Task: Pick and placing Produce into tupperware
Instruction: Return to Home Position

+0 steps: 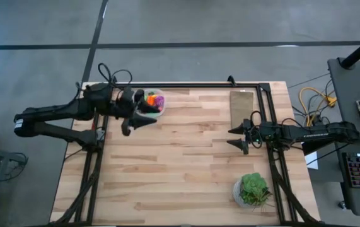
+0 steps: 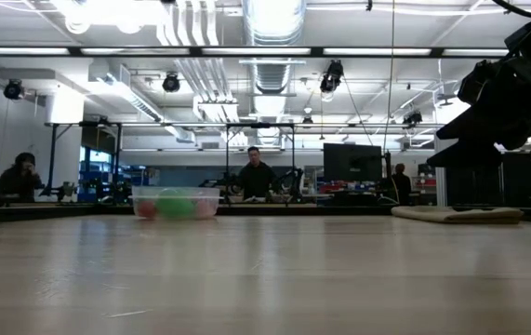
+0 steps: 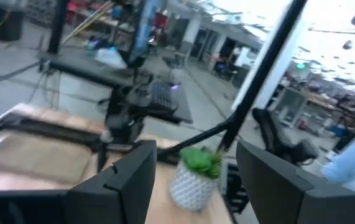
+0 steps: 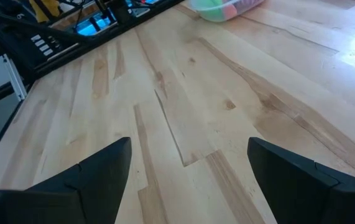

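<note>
Two dark arms reach over the wooden bench (image 1: 180, 170) from opposite ends. The left arm (image 1: 53, 118) ends in the left jaws, which stand partly open, raised off the wood and holding nothing. In the left wrist view they frame the potted plant (image 3: 194, 177) far across the bench.

The tupperware (image 1: 156, 103) sits on the wood just beside the left jaws, on their side nearest the back rail, and not between them. The produce (image 1: 153, 101) lies inside it. From above, an orange piece (image 1: 150, 98) and a purple-pink piece (image 1: 160, 101) can be made out. In the low view, a green ball (image 2: 179, 203) shows through the clear wall, with red at either end.

The right arm (image 1: 306, 132) ends in the right jaws, which are spread open and empty, hanging above bare wood. The tupperware is well apart from them, far ahead in the right wrist view. A folded tan cloth (image 1: 241, 106) lies just beside the right jaws toward the back rail. The plant stands on their other side, near the bench's front corner. No piece of produce can be seen on the wood near either jaws.
</note>
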`<act>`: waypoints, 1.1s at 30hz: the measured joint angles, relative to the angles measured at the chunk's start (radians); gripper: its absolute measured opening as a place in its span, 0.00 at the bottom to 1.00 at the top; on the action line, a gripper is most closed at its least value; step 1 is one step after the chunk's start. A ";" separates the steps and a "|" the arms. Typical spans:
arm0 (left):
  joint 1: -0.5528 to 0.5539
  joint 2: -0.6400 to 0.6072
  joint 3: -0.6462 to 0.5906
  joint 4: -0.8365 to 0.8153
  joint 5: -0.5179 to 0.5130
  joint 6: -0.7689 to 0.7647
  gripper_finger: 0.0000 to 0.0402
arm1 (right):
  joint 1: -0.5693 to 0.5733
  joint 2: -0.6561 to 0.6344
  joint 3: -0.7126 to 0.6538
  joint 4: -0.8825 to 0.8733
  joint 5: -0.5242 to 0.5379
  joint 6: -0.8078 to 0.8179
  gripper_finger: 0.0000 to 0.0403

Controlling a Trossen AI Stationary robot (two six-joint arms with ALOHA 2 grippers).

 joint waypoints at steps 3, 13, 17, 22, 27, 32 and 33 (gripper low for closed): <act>-0.001 -0.034 -0.082 -0.004 0.004 -0.022 0.52 | 0.000 0.000 0.000 0.000 0.000 0.000 0.78; 0.004 -0.321 -0.325 0.112 0.040 0.019 0.52 | 0.000 0.000 0.000 0.000 0.000 0.000 0.78; 0.005 -0.440 -0.411 0.110 0.037 0.055 0.52 | 0.000 0.000 0.000 0.000 0.000 0.000 0.78; 0.005 -0.579 -0.508 0.085 -0.007 0.063 0.52 | 0.000 0.000 0.000 0.000 0.000 0.000 0.78; 0.005 -0.693 -0.589 -0.024 -0.096 0.068 0.52 | 0.000 0.000 0.000 0.000 0.000 0.000 0.78; 0.005 -0.822 -0.644 -0.106 -0.099 0.078 0.52 | 0.000 0.000 0.000 0.000 0.000 0.000 0.78; 0.005 -0.852 -0.659 -0.125 -0.100 0.080 0.52 | 0.000 0.000 0.000 0.000 0.000 0.000 0.78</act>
